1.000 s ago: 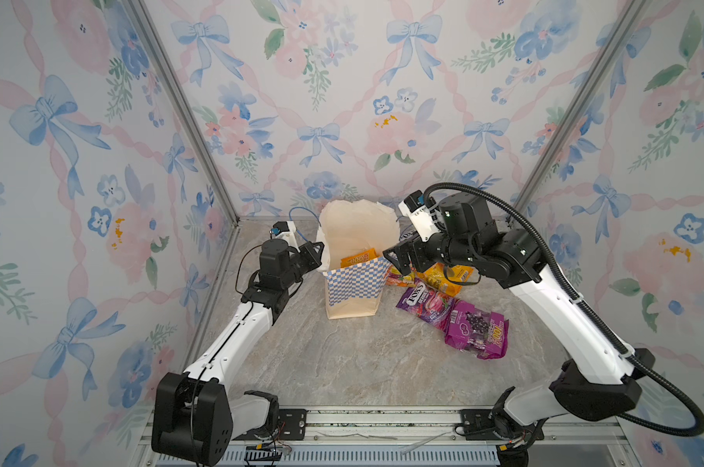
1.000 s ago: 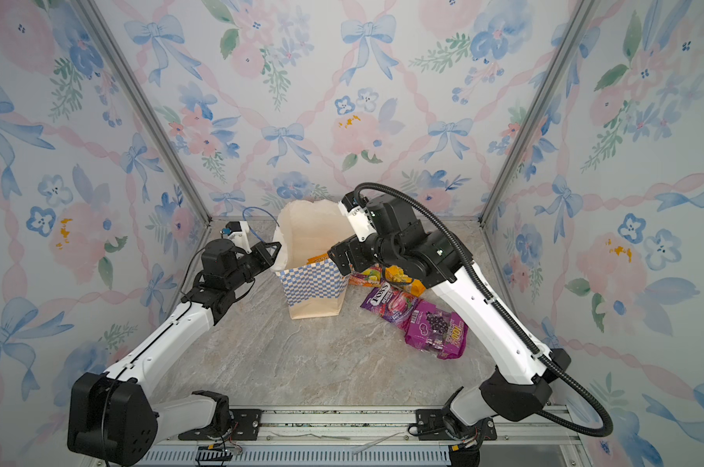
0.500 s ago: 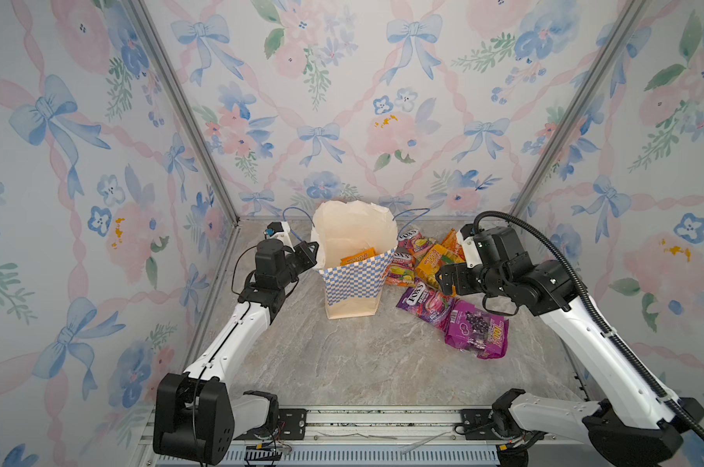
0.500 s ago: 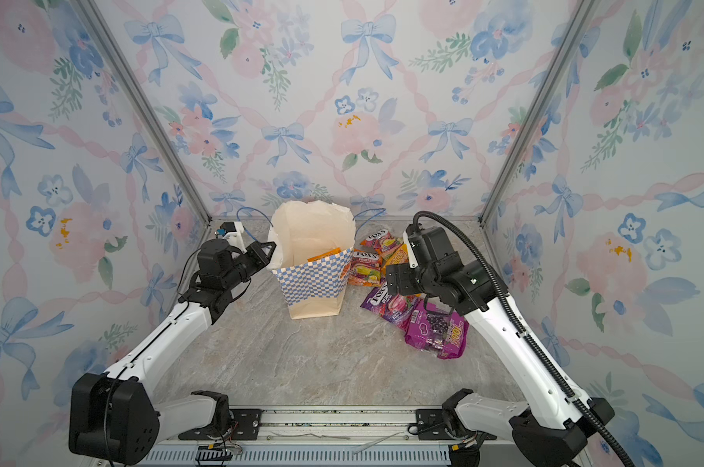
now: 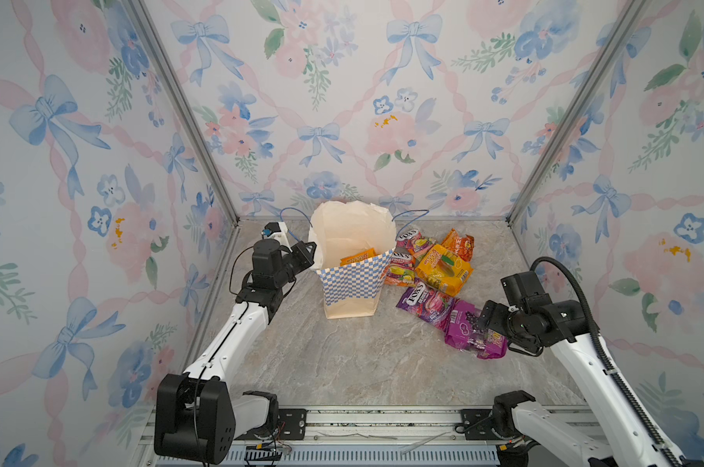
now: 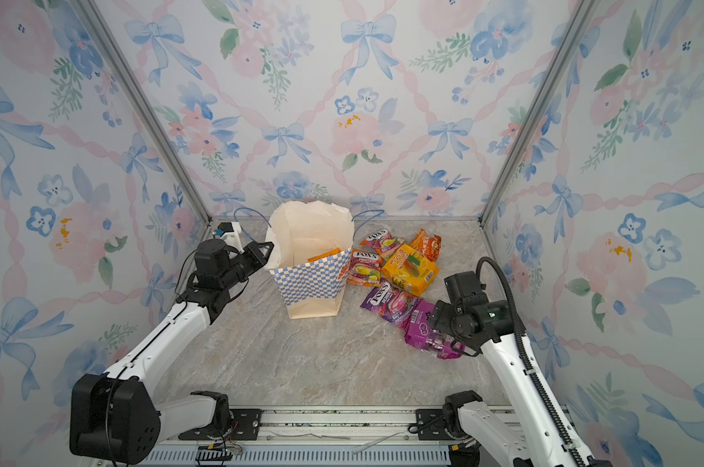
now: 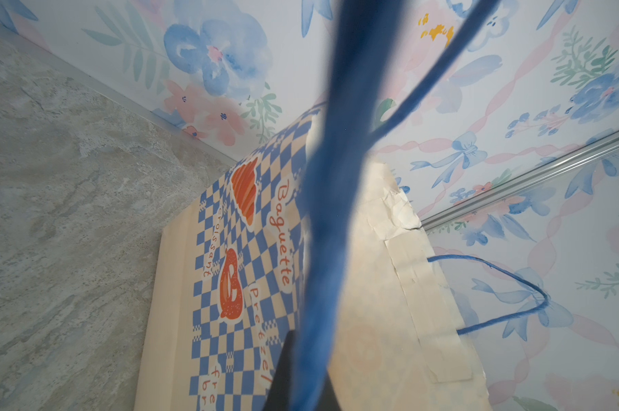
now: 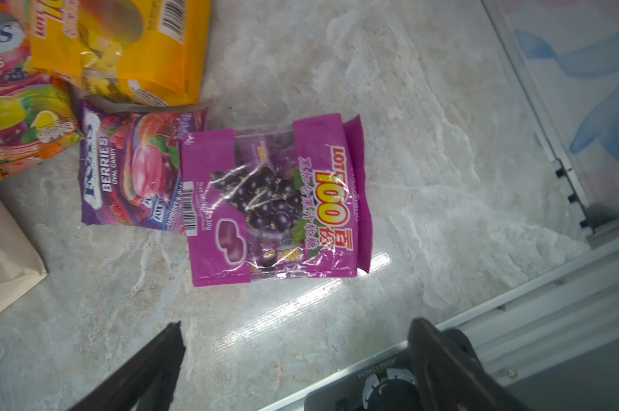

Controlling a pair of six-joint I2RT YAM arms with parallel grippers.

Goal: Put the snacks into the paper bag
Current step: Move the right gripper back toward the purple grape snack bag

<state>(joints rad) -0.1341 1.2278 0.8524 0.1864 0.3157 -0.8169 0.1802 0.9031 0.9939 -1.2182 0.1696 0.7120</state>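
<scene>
The cream paper bag [image 5: 352, 289] [image 6: 314, 299] stands upright and open at the back middle in both top views, with an orange packet [image 5: 357, 256] inside. My left gripper [image 5: 308, 248] [image 7: 301, 391] is shut on its blue cord handle [image 7: 336, 178] at the bag's left rim. The other snacks lie right of the bag: a yellow pack [image 5: 443, 269], a purple FOX'S pack [image 5: 423, 301] [image 8: 130, 170] and a magenta grape pack [image 5: 469, 333] [image 8: 276, 199]. My right gripper [image 5: 486, 323] [image 8: 294, 341] hangs open well above the grape pack, holding nothing.
An orange chip bag [image 5: 457, 244] lies behind the yellow pack, and two more FOX'S packets [image 5: 401, 269] lie to its left. The bag's second cord handle [image 5: 413, 214] sticks out to the right. Metal frame rails [image 8: 550, 149] border the marble floor near my right gripper.
My right arm has swung from the bag's mouth out to the right and down over the grape pack, staying open. The left gripper has kept hold of the handle.
</scene>
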